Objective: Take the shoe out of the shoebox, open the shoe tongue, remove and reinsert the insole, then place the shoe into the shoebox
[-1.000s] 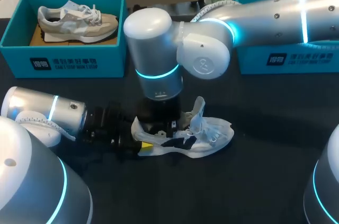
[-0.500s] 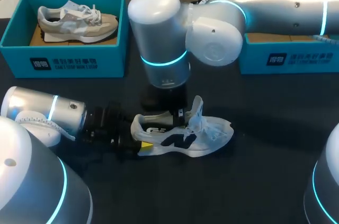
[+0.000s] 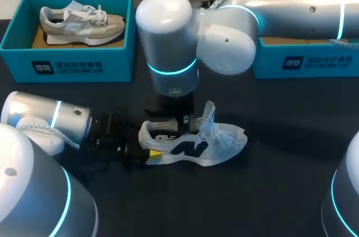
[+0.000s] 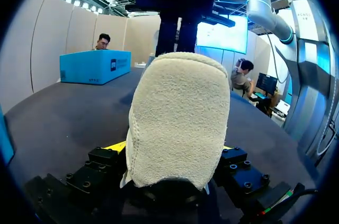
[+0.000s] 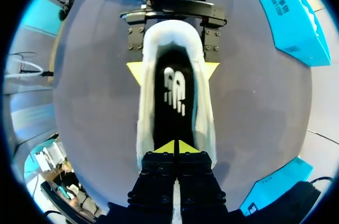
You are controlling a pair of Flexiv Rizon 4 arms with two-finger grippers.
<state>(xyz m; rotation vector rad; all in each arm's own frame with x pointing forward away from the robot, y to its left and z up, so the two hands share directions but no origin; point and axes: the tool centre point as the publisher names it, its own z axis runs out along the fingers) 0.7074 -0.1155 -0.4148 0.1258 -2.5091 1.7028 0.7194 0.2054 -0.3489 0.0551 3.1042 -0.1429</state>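
Note:
A white shoe (image 3: pixel 196 144) lies on the dark table with its tongue raised. Inside it the black insole (image 5: pixel 174 89) with a white logo shows. My left gripper (image 3: pixel 148 144) holds the heel from both sides, its yellow tips (image 5: pixel 135 70) against the shoe's sides. From the left wrist the fuzzy heel (image 4: pixel 177 118) fills the space between that gripper's (image 4: pixel 172 150) fingers. My right gripper (image 5: pixel 176 147) hangs just above the shoe's opening near the tongue, tips pressed together with nothing seen between them. From above, the right gripper (image 3: pixel 182 120) sits under its wrist.
A teal shoebox (image 3: pixel 67 66) at the back left holds a grey shoe (image 3: pixel 81 23). A second teal shoebox (image 3: pixel 303 63) stands at the back right, mostly behind my right arm. Bare table lies in front of the shoe.
My right gripper has risen out of the shoe's opening, and the arm shifted slightly back; the insole's logo now shows. The left gripper and shoe stayed put.

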